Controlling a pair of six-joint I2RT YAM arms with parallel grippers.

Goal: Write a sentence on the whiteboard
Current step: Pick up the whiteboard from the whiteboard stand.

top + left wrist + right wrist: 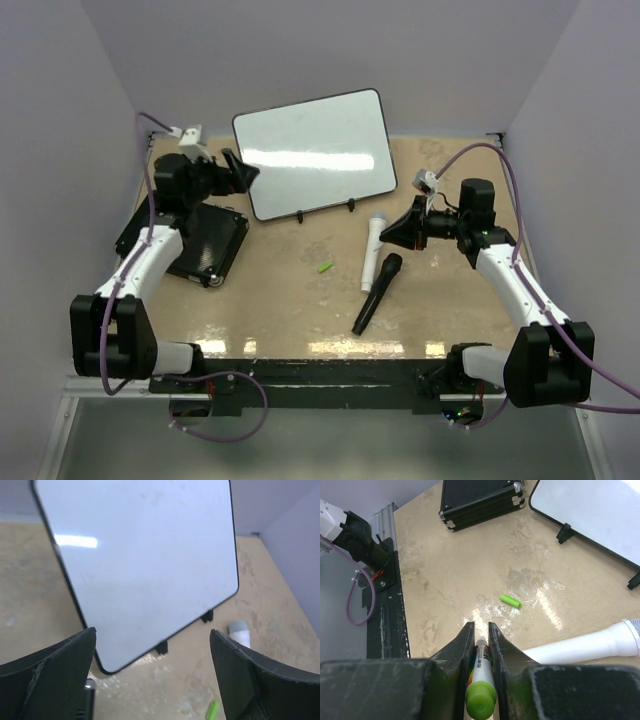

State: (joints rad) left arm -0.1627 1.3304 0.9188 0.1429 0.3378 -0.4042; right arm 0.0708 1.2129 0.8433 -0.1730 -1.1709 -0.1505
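Overhead, the tan bench (290,300) is carrying the whiteboard (315,150), standing tilted on black feet at upper centre. Left pincer (243,172) is gaping wide just beside its left edge; right pincer (481,626), at right, is clenching a green-ended marker (481,675).

Thing: whiteboard (315,150), a large rectangle.
Look: glossy white face, thin black frame, rounded corners; a bright strip of light reflects across the upper part.
Surface: plain white in all three views.
Pose: propped on two small black feet (300,215) under its lower edge, turned slightly askew.
Place: far side of the counter (280,300), at the centre.
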